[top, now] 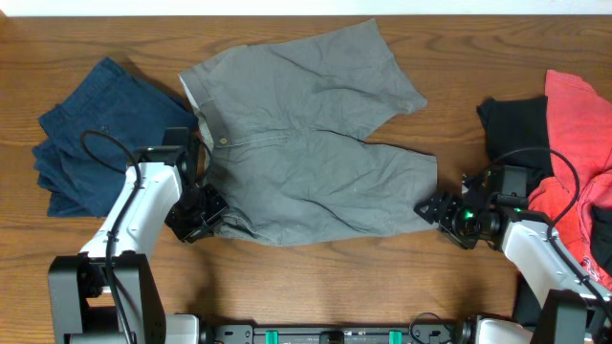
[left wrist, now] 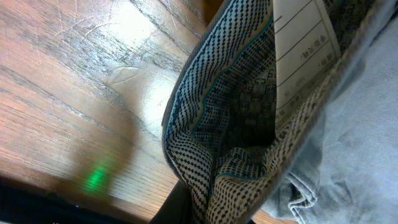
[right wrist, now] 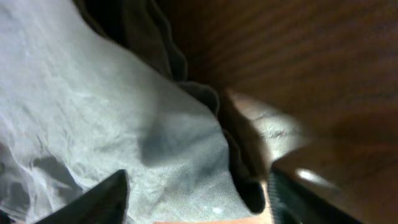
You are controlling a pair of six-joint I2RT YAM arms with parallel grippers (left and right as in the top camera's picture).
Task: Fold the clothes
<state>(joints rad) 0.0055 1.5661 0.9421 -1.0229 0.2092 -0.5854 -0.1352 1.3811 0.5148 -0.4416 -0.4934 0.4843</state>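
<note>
The grey shorts (top: 306, 153) lie spread flat on the wooden table (top: 316, 287), waist to the left and legs to the right. My left gripper (top: 208, 212) is at the near end of the waistband. In the left wrist view it (left wrist: 199, 208) is shut on the bunched, patterned waistband lining (left wrist: 236, 124), with a white label (left wrist: 305, 43) above. My right gripper (top: 427, 207) is at the hem of the near leg. In the right wrist view its fingers (right wrist: 199, 199) are apart, with the grey cloth (right wrist: 93, 106) and its hem edge between them.
Folded navy shorts (top: 105, 124) lie at the left, just beyond the left arm. A black piece (top: 512, 124) and a coral-red piece (top: 579, 143) are heaped at the right edge, close behind the right arm.
</note>
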